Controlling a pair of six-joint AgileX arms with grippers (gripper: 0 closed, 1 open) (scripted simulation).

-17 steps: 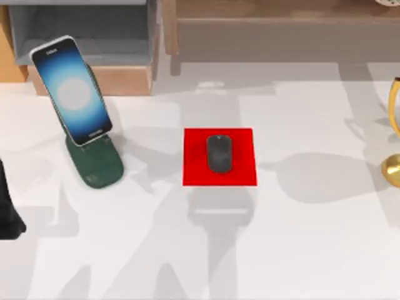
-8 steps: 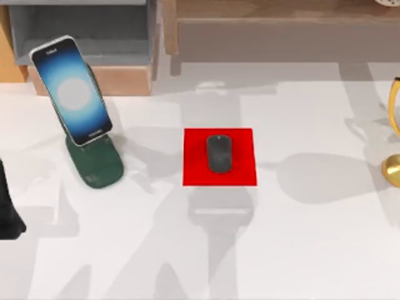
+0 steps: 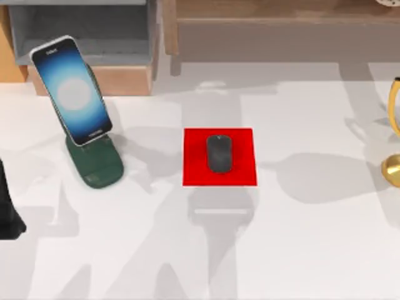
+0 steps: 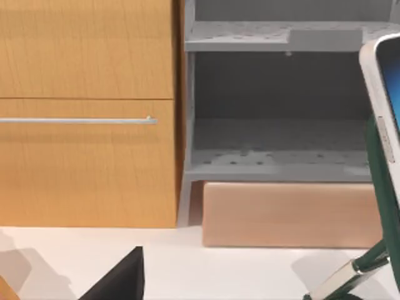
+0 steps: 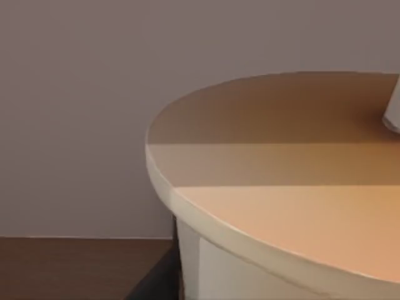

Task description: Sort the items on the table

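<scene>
Resting centred on the red mat (image 3: 194, 172), mid-table (image 3: 300, 250), was the mouse (image 3: 219, 154). The smartphone (image 3: 72, 90) leaned tilted on the green stand (image 3: 97, 165) at the table's left, screen lit. My left arm (image 3: 7, 209) sat at the left edge; couldn't tell whether its gripper was open or clenched.

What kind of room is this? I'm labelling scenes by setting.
Probably a rendered home-office desk: a white smartphone with glowing screen on a dark green stand, a dark grey oval mouse on a red square mat, and a grey open shelf unit behind.
</scene>
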